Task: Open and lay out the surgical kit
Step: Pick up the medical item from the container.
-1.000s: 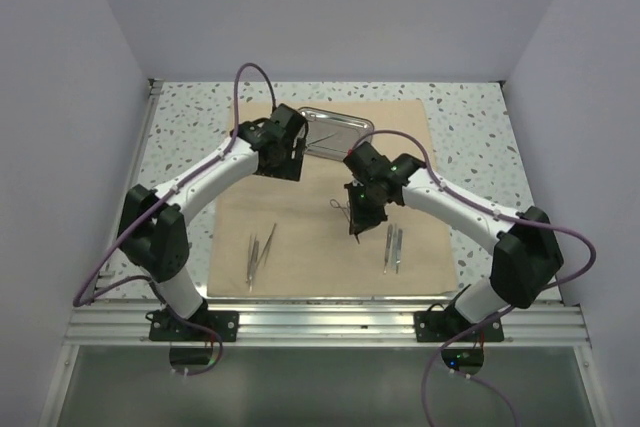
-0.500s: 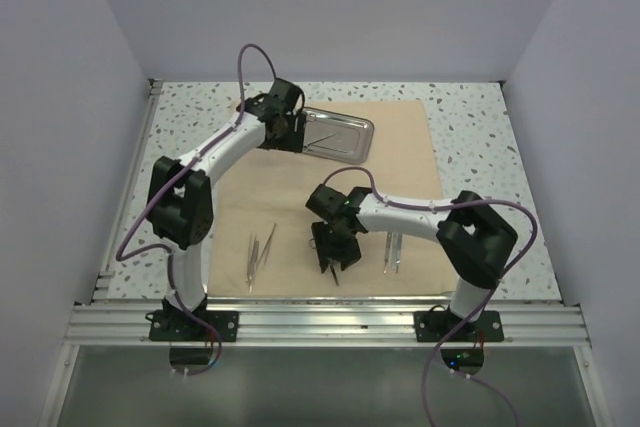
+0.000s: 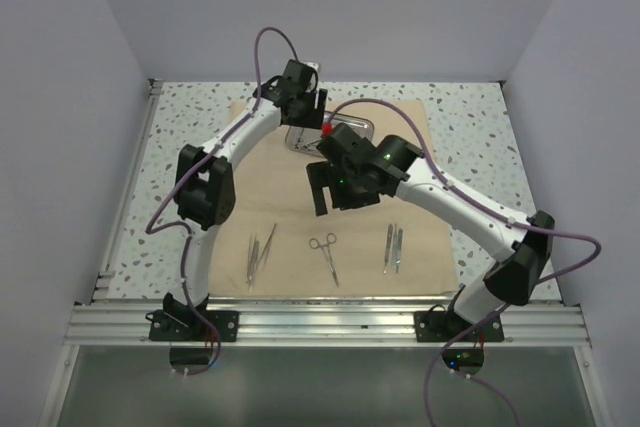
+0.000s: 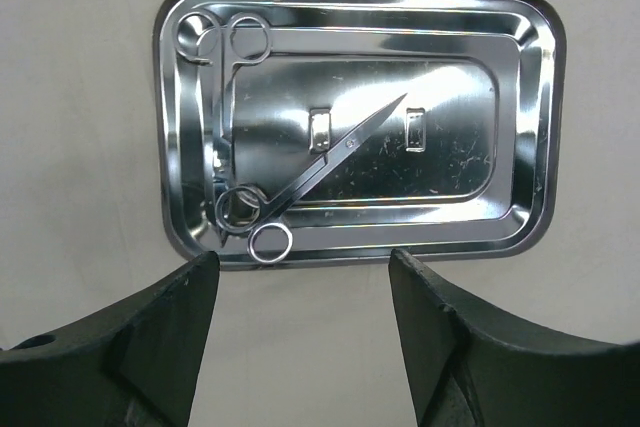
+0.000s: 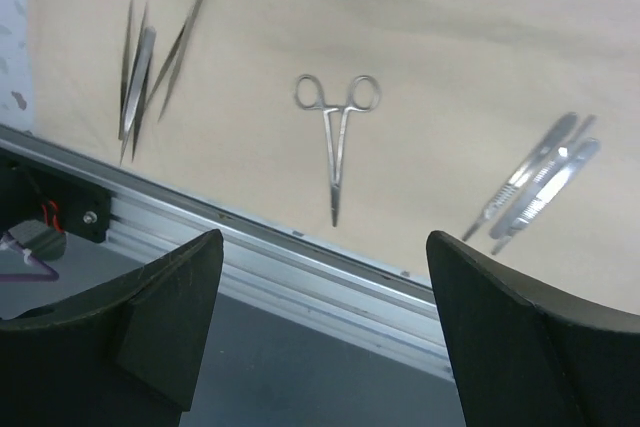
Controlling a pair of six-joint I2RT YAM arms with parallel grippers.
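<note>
Surgical kit [image 3: 290, 207] lies open at counter [image 3: 190, 117] centre; I've just set forceps [image 5: 337, 147] at 6 o'clock, my right claw [image 5: 322, 247] lifted wide, empty (left claw [image 4: 302, 257], wide, over the tray [image 4: 545, 127]: scissors [image 4: 330, 152] remain).

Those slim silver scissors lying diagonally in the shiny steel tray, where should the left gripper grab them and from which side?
Take the slim silver scissors by the straight shank near the pivot, from straight above, closing across its narrow width. That stretch lies on the shiny steel tray's flat floor; the ring handles crowd the rim and a second instrument.
</note>
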